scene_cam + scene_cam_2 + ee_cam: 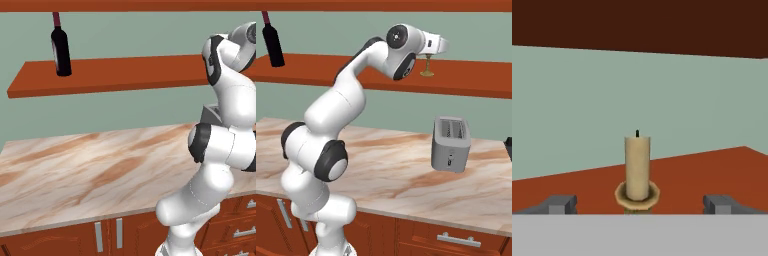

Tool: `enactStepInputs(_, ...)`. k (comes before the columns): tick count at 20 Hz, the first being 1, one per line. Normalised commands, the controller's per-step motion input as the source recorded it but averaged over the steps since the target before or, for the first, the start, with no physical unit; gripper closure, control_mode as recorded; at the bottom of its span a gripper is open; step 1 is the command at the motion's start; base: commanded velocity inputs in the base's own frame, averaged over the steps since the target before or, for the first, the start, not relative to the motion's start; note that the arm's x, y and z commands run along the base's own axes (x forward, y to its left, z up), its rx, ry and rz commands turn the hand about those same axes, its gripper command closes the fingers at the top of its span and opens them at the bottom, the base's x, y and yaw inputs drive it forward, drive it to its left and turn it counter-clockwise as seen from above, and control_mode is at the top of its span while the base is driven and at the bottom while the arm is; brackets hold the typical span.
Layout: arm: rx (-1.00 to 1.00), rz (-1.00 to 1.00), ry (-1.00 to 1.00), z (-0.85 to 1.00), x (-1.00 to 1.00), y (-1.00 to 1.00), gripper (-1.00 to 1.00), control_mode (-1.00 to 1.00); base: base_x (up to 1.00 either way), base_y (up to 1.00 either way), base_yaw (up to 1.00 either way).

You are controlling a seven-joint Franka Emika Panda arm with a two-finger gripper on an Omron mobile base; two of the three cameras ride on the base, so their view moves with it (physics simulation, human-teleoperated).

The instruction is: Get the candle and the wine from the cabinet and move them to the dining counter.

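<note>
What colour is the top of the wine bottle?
Maroon-red, on the wine bottle's neck; the left base view shows it best.

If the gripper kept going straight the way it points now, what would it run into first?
Most likely the candle: it stands upright on the cabinet shelf, centred between the open gripper fingertips. How far ahead it stands is hard to judge.

Setting: rendered home kitchen. You have a marbled counter (406,170) over red-brown drawers (456,240) with silver handles, a steel toaster (451,144) on top, and open wooden shelves (110,75) on a grey-green wall carrying a wine bottle (60,47) and a candle (637,170).
</note>
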Motion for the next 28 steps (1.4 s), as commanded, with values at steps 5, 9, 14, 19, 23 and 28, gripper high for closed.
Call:
enactStepInputs(5,0.00,0.00,0.07,0.10,0.23,0.00,-1.00,-1.00,0.00,0.00,0.00)
enactStepInputs(9,0.00,0.00,0.06,0.03,0.14,0.00,-1.00,-1.00,0.00,0.00,0.00)
enactStepInputs(14,0.00,0.00,0.02,0.00,0.09,0.00,-1.00,-1.00,0.00,0.00,0.00)
enactStepInputs(19,0.00,0.00,0.00,0.00,0.10,0.00,-1.00,-1.00,0.00,0.00,0.00)
enactStepInputs(23,0.00,0.00,0.00,0.00,0.13,0.00,-1.00,-1.00,0.00,0.00,0.00)
enactStepInputs(28,0.00,0.00,0.00,0.00,0.09,-0.01,-1.00,-1.00,0.00,0.00,0.00)
